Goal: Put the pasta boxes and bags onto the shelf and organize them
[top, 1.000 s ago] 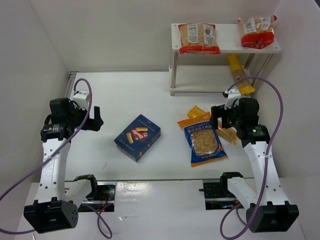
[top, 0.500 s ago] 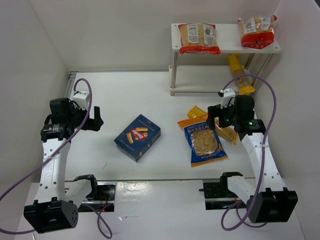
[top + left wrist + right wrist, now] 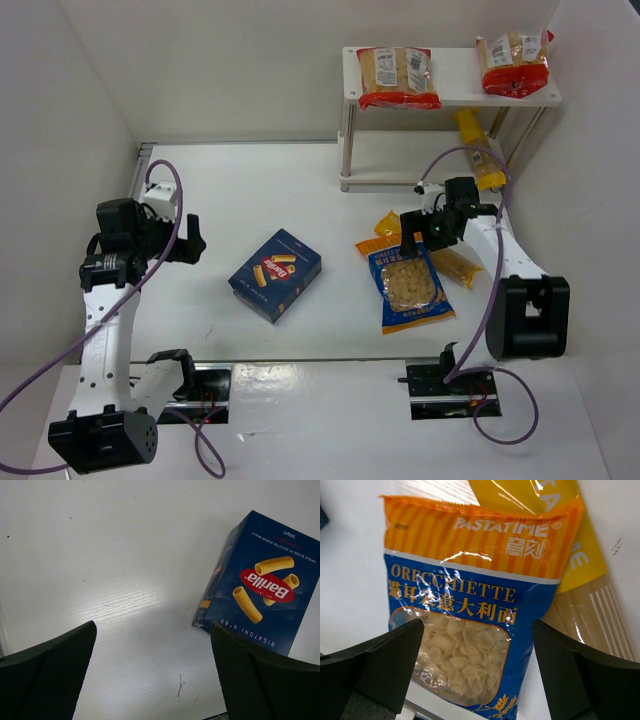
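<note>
The dark-blue pasta box (image 3: 275, 274) lies flat at the table's middle left; it also shows in the left wrist view (image 3: 260, 585). My left gripper (image 3: 190, 240) (image 3: 152, 630) is open and empty, left of the box. The blue-trimmed bag (image 3: 408, 285) lies at the middle right on a long orange-yellow bag (image 3: 456, 264). My right gripper (image 3: 420, 232) is open and hovers over the blue bag's upper part (image 3: 477, 625); the bag (image 3: 470, 645) lies between its fingers. Two red-trimmed bags (image 3: 398, 77) (image 3: 515, 60) lie on the white shelf's top board (image 3: 455, 92). Another orange-yellow bag (image 3: 478, 150) lies on the lower tier.
White walls close in the table at the left, back and right. The shelf's thin legs (image 3: 346, 150) stand at the back right. The arm bases and cables sit at the near edge.
My right arm has swung forward and left, lowering its gripper from higher above the bags toward the blue-trimmed bag's top end. The left arm has hardly moved.
</note>
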You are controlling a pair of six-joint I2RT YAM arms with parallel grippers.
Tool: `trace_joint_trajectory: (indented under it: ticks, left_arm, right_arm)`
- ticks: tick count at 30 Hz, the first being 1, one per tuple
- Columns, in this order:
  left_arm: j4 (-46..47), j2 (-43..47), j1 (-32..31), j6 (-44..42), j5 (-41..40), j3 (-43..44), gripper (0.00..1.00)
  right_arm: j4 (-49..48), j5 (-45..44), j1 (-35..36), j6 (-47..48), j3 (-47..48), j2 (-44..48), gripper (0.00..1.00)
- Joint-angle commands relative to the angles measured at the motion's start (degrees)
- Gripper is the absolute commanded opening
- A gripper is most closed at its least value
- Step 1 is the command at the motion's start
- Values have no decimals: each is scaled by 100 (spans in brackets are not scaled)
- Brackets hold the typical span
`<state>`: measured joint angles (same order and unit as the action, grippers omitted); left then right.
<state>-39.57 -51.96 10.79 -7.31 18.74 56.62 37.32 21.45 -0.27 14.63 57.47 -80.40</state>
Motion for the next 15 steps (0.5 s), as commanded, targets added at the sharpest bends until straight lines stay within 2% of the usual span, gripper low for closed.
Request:
trace_joint_trajectory:
  ticks: [1, 5, 15]
  left_arm:
    - [81, 64, 38, -7, 103, -55, 100]
    - [81, 11, 38, -7, 103, -55, 100]
    - [81, -103, 38, -7, 51, -55, 100]
  right_arm:
    - [64, -62, -34, -48, 413, -352, 97]
    - [257, 16, -166, -48, 554, -923, 97]
    - [811, 184, -307, 320, 861, -1601, 97]
